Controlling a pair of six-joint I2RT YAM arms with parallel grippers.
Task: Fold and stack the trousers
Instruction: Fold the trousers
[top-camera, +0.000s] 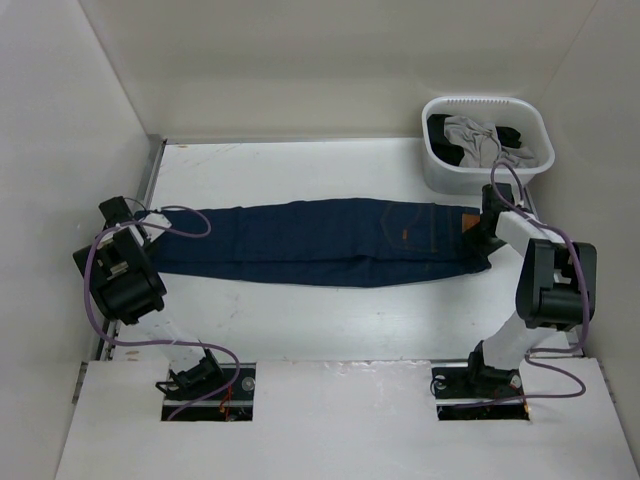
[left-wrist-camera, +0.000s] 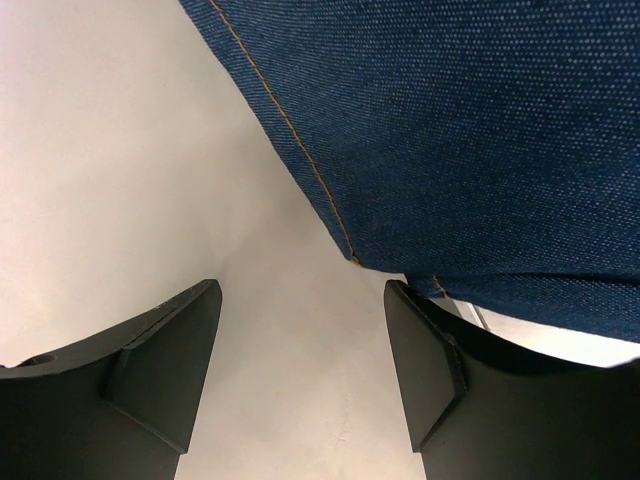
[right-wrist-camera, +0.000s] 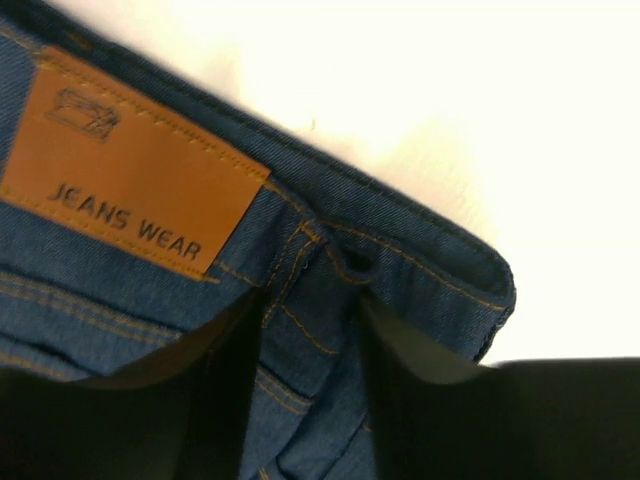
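The dark navy trousers (top-camera: 320, 240) lie flat across the table, folded lengthwise, with the hems at the left and the waistband with its tan patch (top-camera: 468, 222) at the right. My left gripper (top-camera: 152, 226) is at the hem end. In the left wrist view it (left-wrist-camera: 300, 292) is open over bare table, with the hem corner (left-wrist-camera: 450, 150) just above its right finger. My right gripper (top-camera: 482, 236) is at the waistband. In the right wrist view it (right-wrist-camera: 305, 315) is closing on a fold of denim (right-wrist-camera: 310, 300) beside the "JEANS WEAR" patch (right-wrist-camera: 125, 190).
A white basket (top-camera: 432, 165) stands at the back right, holding a light grey garment (top-camera: 468, 130) and a black garment (top-camera: 442, 152). White walls enclose the table on three sides. The arm bases sit at the near edge.
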